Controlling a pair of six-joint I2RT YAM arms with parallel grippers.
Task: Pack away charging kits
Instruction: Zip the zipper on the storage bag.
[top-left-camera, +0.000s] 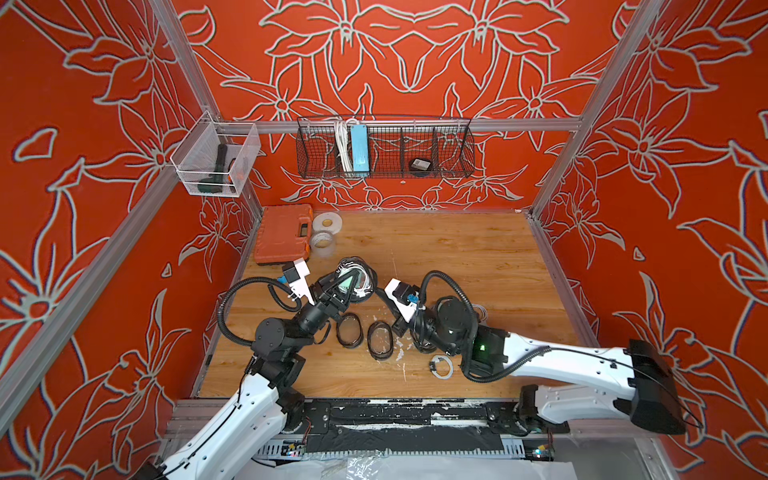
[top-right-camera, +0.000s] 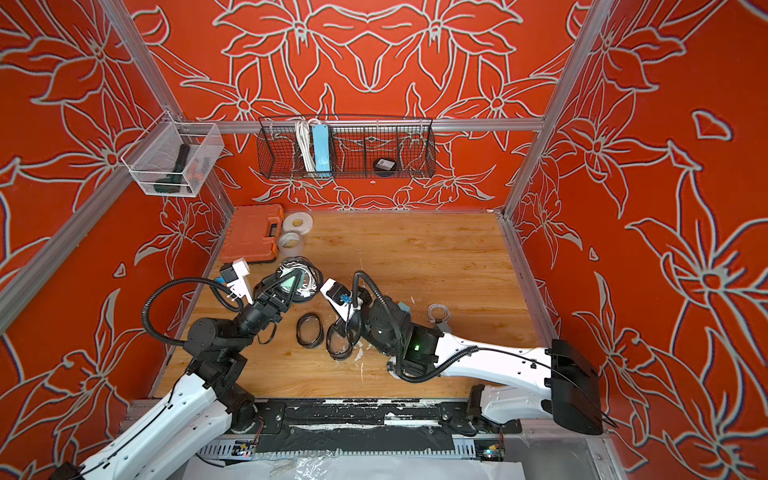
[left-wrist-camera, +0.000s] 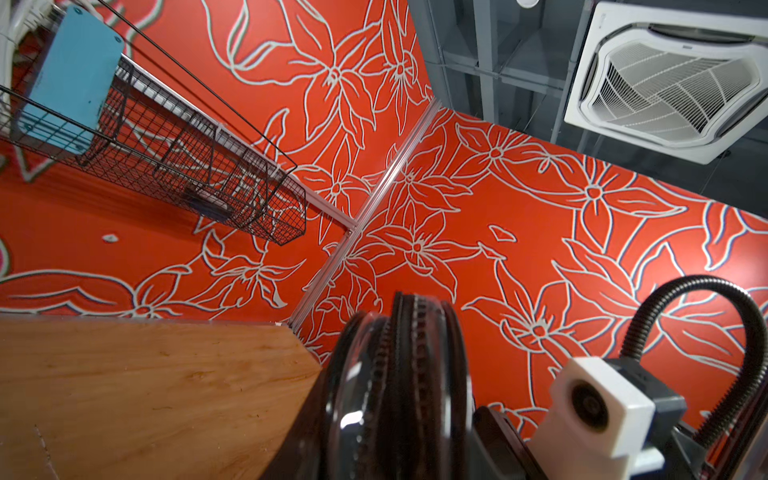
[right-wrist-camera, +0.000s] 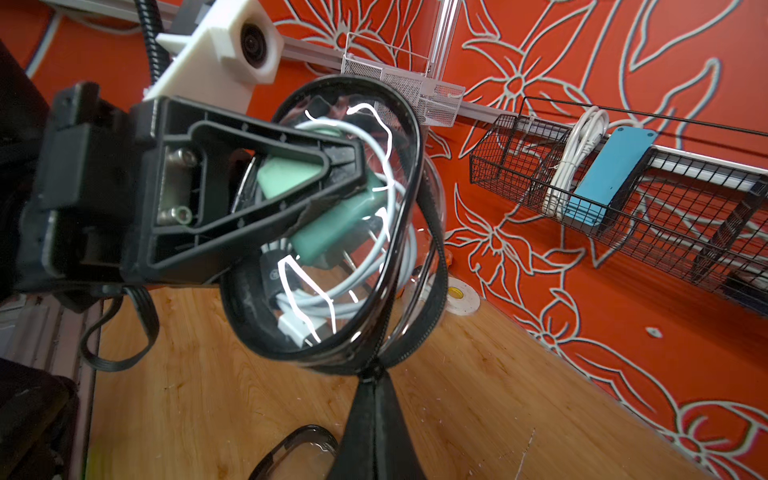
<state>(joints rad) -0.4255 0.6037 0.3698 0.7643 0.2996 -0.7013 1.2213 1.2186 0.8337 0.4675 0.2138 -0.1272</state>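
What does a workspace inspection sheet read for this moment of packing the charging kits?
Surface: wooden tabletop, white flecks near the front.
Job's things: held case with teal adapter and white cable inside; three empty cases flat on the table; two loose cable coils.
Clutter: orange toolbox, two tape rolls.
Grippers: left gripper clamped on held case; right gripper shut on its zipper.
Cables: black conduits arch over both arms.
Surroundings: red floral walls; wire basket holding blue power strip; clear bin.
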